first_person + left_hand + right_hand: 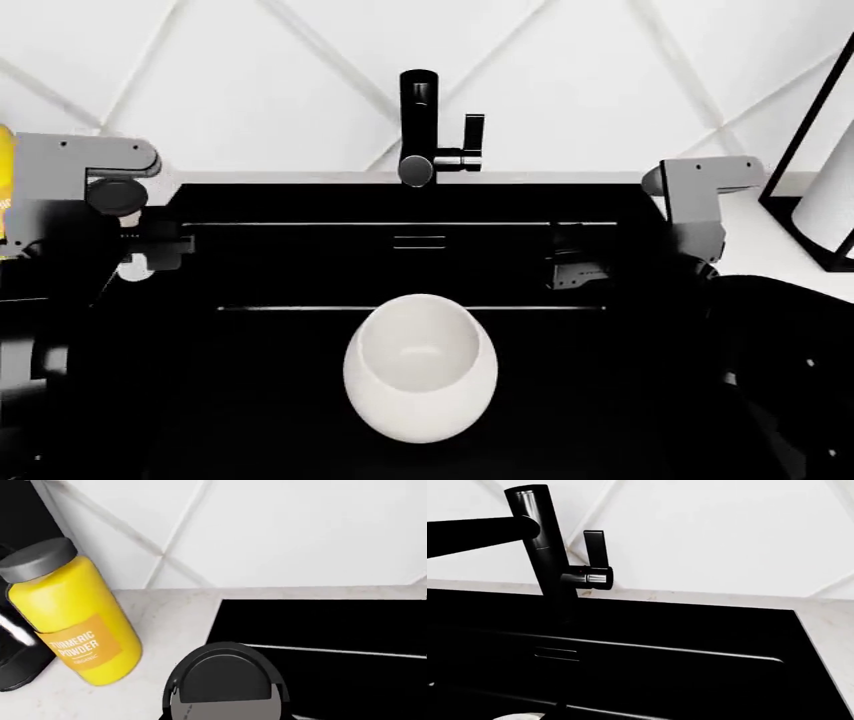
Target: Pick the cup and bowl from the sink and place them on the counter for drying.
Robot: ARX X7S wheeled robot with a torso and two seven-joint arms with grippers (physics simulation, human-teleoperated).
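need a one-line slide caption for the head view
White bowl sits in the black sink below the faucet, both arms poised at its sides.

From the head camera I see my left arm as a light grey, blocky housing with rounded corners, with the dark round top of the cup it holds beneath it. My right arm matches: the same pale grey casing over black segments that merge into the dark lower links. On the left wrist camera, my left hand holds the cup, which shows as a glossy black dome above a flat grey area.
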